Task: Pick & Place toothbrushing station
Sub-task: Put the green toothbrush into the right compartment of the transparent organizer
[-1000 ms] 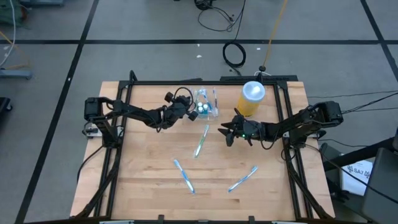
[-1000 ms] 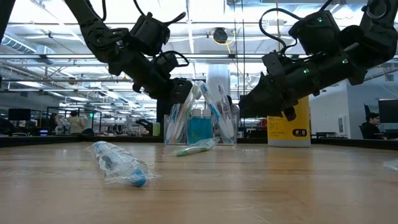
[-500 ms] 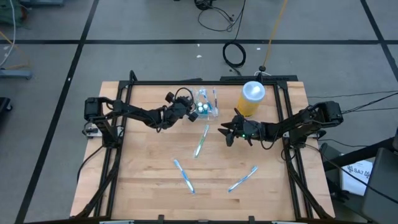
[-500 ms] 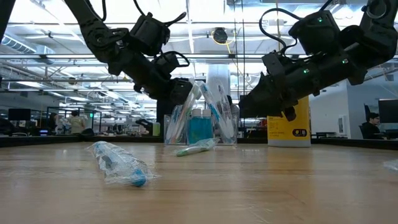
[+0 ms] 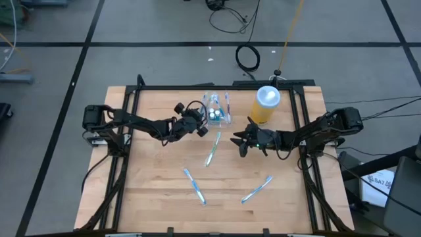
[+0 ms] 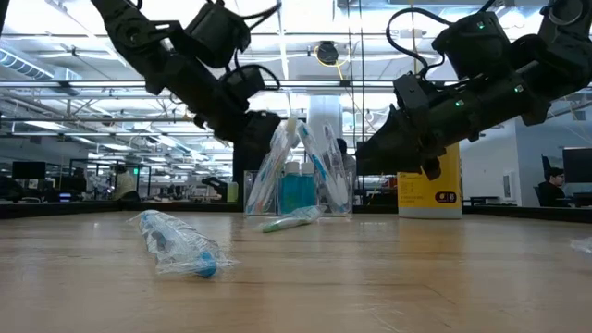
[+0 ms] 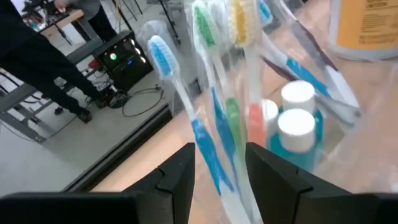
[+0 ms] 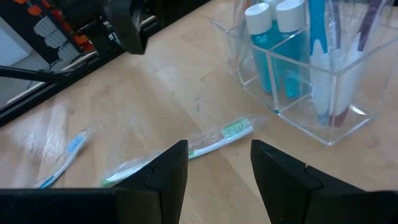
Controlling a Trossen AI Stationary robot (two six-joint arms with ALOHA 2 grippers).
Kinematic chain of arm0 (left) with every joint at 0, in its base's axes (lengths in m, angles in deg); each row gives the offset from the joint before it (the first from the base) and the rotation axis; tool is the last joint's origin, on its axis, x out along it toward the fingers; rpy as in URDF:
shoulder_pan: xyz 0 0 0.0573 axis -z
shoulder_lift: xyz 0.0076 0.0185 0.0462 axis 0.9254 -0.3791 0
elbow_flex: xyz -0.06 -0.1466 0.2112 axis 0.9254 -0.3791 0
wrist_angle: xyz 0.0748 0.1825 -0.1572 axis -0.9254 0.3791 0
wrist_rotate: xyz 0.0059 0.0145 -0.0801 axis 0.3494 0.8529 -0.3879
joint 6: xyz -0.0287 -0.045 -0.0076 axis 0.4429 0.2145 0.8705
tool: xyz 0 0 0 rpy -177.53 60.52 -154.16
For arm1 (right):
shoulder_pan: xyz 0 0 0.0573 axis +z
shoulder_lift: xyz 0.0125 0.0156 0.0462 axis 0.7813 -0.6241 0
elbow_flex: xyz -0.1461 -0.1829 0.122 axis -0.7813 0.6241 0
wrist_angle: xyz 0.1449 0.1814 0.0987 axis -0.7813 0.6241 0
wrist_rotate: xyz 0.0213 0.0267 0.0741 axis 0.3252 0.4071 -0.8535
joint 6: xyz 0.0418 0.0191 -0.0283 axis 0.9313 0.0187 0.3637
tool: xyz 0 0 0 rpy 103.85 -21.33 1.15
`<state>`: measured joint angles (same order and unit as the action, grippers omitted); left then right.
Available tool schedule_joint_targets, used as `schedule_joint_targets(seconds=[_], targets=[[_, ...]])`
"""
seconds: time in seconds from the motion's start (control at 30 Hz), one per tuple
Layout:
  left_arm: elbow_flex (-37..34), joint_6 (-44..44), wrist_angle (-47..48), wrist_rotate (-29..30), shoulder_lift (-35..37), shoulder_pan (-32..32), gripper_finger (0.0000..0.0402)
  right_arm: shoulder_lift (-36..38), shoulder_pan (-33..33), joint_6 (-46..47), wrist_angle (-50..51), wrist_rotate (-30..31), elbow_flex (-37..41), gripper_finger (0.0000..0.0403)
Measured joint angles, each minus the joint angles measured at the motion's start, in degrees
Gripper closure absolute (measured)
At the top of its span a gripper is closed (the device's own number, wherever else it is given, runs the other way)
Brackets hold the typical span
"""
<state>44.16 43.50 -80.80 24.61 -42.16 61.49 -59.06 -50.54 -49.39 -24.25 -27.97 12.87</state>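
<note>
Currently toothbrushing station (image 5: 219, 113) stands upright at table's (image 5: 151, 191) far middle, beside yellow jar (image 5: 266, 104). Left gripper (image 5: 201, 129) just beside station, fingers parted around wrapped toothbrush (image 7: 186, 112), nothing pinched. Right gripper (image 5: 237, 141) spread, empty, above green-bristled toothbrush (image 8: 214, 138).

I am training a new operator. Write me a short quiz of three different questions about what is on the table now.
1. True or false: the yellow jar lies on its side.
2. How many wrapped toothbrushes lie loose on the table in the high view?
A) one B) three C) five
3. Fill in: the right tool hovers open above the toothbrush with ____ bristles.

Key:
1. False; it stands upright beside the clear holder.
2. B.
3. Green. The left tool is at the holder's side.
</note>
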Motion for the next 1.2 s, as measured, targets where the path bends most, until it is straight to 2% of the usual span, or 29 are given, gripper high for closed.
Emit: schedule_joint_targets(seconds=[0.2,0.27,0.43,0.6,0.73,0.87,1.07,1.2], targets=[[0.1,7.1,4.3,-1.9,1.8,2.6,0.0254,0.0,0.0,0.0,0.1,-0.1,0.0,0.0234],[0.0,10.8,5.4,-5.4,2.2,3.6,0.0254,0.0,0.0,0.0,0.2,-0.1,0.0,0.0234],[0.1,17.8,5.6,-18.3,2.4,5.2,0.0254,0.0,0.0,0.0,1.0,0.0,0.0,0.0234],[0.1,26.2,5.6,-26.5,2.4,6.5,0.0254,0.0,0.0,0.0,1.1,0.0,0.0,0.0234],[0.1,32.4,5.0,-27.2,1.7,7.6,0.0254,0.0,0.0,-0.1,1.1,0.1,0.0,0.0234],[0.1,33.5,3.6,-28.2,-1.2,9.0,0.0254,0.0,0.0,-0.4,1.0,0.1,0.0,0.0234],[0.1,33.5,-3.4,-29.2,-7.6,10.3,0.0254,0.0,-0.1,-0.5,0.7,0.4,0.0,0.0234],[0.6,34.7,-3.9,-30.3,-11.2,10.0,0.0254,0.0,-0.2,-0.5,0.7,0.5,0.0,0.0234]])
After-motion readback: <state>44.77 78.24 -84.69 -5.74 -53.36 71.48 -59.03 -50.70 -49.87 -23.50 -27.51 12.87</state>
